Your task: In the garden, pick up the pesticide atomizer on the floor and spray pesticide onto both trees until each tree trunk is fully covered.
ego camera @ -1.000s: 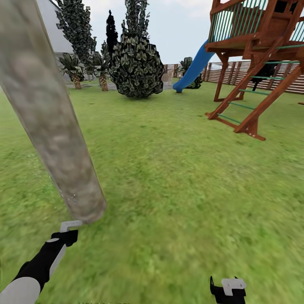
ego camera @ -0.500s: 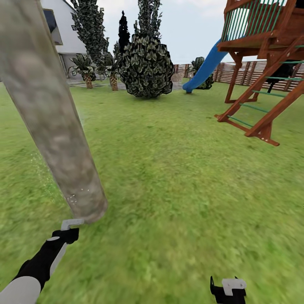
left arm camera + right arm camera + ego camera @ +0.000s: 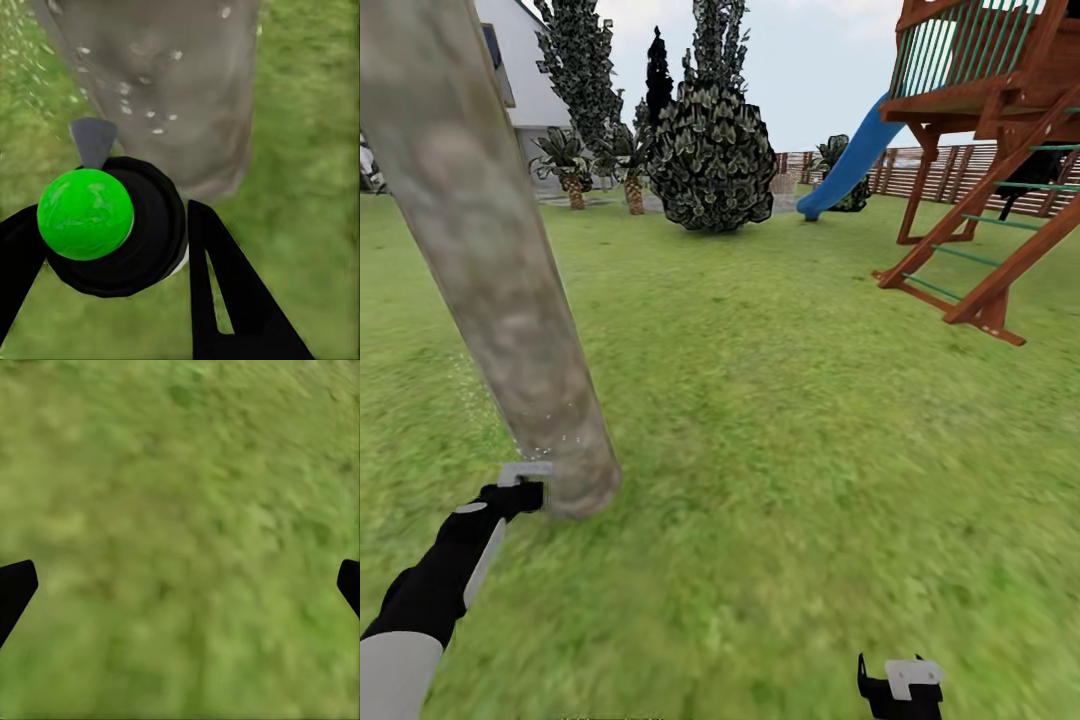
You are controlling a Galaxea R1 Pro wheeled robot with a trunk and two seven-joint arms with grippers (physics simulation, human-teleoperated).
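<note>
Grey trunk [image 3: 510,300] speckled with droplets; left gripper [image 3: 112,247] clamps atomizer [image 3: 112,225] beside its base, nozzle aimed there to coat it. Right gripper [image 3: 180,585] spread wide, empty.

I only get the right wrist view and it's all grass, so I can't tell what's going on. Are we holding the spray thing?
Observer: Yes, the left end effector is shut on the pesticide atomizer.
Operator: Is a tree close?
Observer: A tree trunk stands right in front of its nozzle.
Operator: Is it wet?
Observer: Pale droplets speckle the trunk's lower part.
</note>
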